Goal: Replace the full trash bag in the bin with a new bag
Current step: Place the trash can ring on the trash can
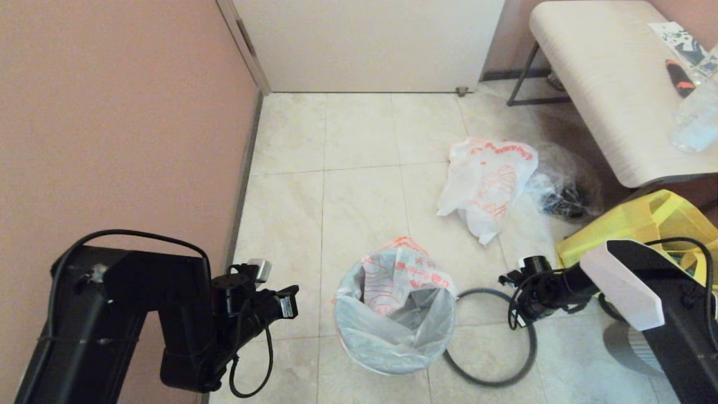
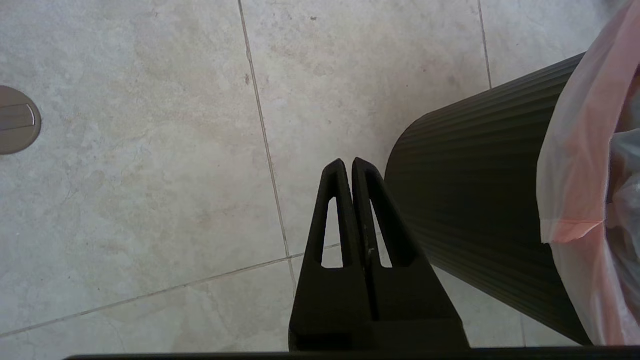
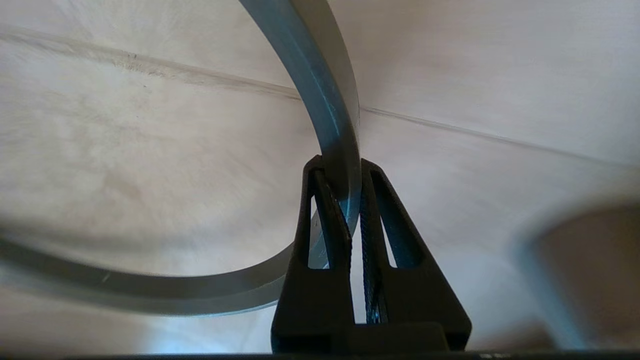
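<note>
The black ribbed bin (image 2: 475, 190) stands on the floor tiles in the middle. A white bag with red-orange print, the full trash bag (image 1: 392, 314), lines it and drapes over its top; grey crumpled stuff shows in its mouth. The dark-grey hoop (image 1: 477, 290) is off the bin and lies low at the bin's right side. My right gripper (image 3: 341, 165) is shut on the hoop (image 3: 320, 85). My left gripper (image 2: 348, 162) hangs shut and empty just left of the bin. The new bag (image 1: 488, 185) lies limp on the floor farther back.
A clear bag of dark items (image 1: 566, 191) lies beside the new bag. A yellow fabric tote (image 1: 634, 224) sits at the right under a pale bench (image 1: 606, 95). A pink wall (image 1: 112, 123) runs along the left; a door (image 1: 370, 45) closes the back.
</note>
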Motion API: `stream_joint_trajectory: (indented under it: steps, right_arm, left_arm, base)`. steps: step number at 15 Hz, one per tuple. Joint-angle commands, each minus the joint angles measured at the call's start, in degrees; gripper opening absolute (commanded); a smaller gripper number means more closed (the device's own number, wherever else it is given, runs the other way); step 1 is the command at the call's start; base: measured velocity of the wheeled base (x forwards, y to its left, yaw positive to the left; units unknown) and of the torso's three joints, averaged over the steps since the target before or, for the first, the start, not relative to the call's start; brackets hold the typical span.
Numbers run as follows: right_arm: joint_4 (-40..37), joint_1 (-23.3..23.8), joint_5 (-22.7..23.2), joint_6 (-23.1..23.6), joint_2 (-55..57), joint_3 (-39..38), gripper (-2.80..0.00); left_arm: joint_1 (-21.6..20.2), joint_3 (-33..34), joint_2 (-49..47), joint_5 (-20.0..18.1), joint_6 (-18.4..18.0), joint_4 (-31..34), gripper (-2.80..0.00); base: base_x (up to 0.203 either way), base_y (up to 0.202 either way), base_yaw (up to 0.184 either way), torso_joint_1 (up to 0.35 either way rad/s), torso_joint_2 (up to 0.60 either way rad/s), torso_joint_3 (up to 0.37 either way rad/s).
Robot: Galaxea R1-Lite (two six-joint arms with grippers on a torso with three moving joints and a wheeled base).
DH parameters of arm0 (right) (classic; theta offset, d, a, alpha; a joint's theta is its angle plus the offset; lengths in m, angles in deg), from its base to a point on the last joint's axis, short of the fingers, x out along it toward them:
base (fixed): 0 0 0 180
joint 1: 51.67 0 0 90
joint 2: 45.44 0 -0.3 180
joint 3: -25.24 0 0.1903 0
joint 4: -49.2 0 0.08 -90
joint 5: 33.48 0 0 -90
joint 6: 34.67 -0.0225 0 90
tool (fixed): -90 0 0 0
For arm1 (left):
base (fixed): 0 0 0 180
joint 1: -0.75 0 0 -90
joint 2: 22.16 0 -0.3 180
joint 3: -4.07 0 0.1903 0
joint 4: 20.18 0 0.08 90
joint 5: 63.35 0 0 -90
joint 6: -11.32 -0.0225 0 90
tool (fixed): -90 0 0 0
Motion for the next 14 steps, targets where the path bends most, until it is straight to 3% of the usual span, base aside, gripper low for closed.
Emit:
stream_joint_trajectory:
  steps: [1, 6, 11, 12, 14]
  right_arm:
    - [0.0, -1.0, -1.9, -1.1, -13.3, -5.9, -2.8]
    - [-0.8, -3.1, -12.4, -3.8, -36.1, -11.3, -2.8]
    - [-4.1, -10.4, -17.3, -1.1, -56.0, -8.8, -2.8]
    - [-4.6, -13.2, -17.6, -1.7, -58.1, -7.1, -2.8]
    - [-8.9, -16.3, -17.1, -7.2, -59.6, -3.4, -2.8]
  left_arm:
    - [0.0, 0.1, 0.0, -0.1, 0.1, -0.5, -2.8]
    - [0.1, 0.2, 0.0, -0.1, 0.1, -0.5, -2.8]
    - [0.4, 0.4, -0.9, -0.1, -0.1, -0.5, -2.8]
    - [0.4, 0.4, -0.9, -0.1, -0.8, -0.5, -2.8]
    - [0.4, 0.5, -0.9, -0.1, -1.1, -0.5, -2.8]
  base:
    - [0.0, 0.0, 0.0, 0.0, 0.0, 0.0]
    - [0.0, 0.0, 0.0, 0.0, 0.0, 0.0]
    - [0.0, 0.0, 0.0, 0.0, 0.0, 0.0]
    - [0.0, 0.0, 0.0, 0.0, 0.0, 0.0]
    - [0.0, 0.0, 0.0, 0.0, 0.0, 0.0]
